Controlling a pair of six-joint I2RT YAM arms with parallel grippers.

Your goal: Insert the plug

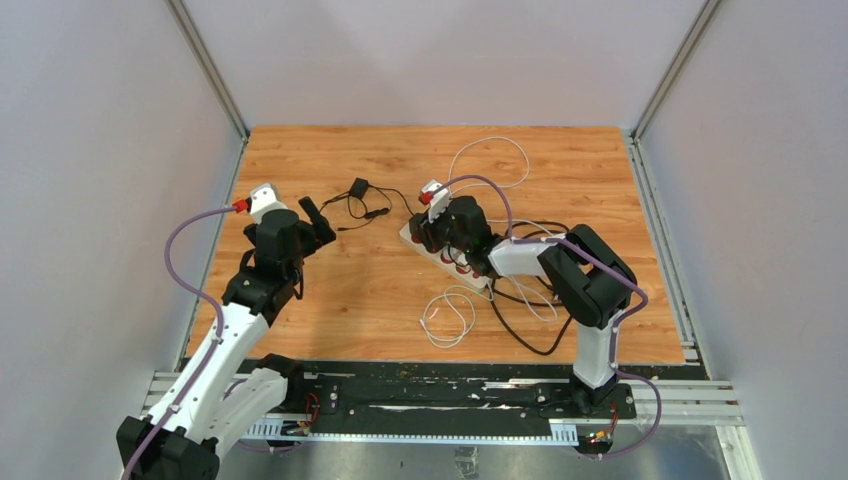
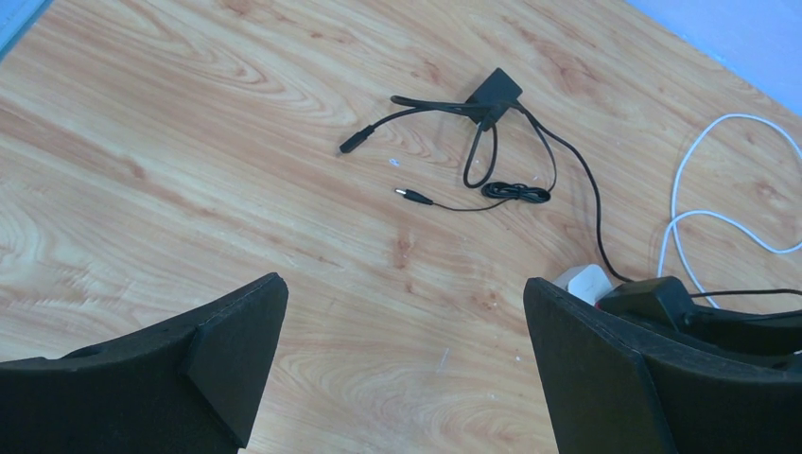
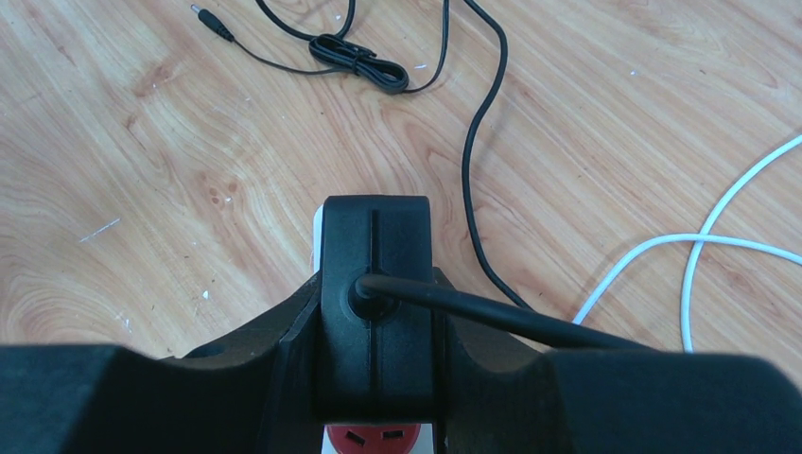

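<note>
The top camera looks down from above the near edge over the whole table (image 1: 330, 300). The left wrist camera, raised, looks down on it. The right wrist camera sits close over the plug (image 3: 375, 284) (it fills mid-frame). Both wrist views share the coiled cord (image 2: 515, 192).

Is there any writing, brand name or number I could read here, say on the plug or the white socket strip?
No text can be read in any view.
The black plug, the white power strip and the small black adapter show no legible label, number or sign.
</note>
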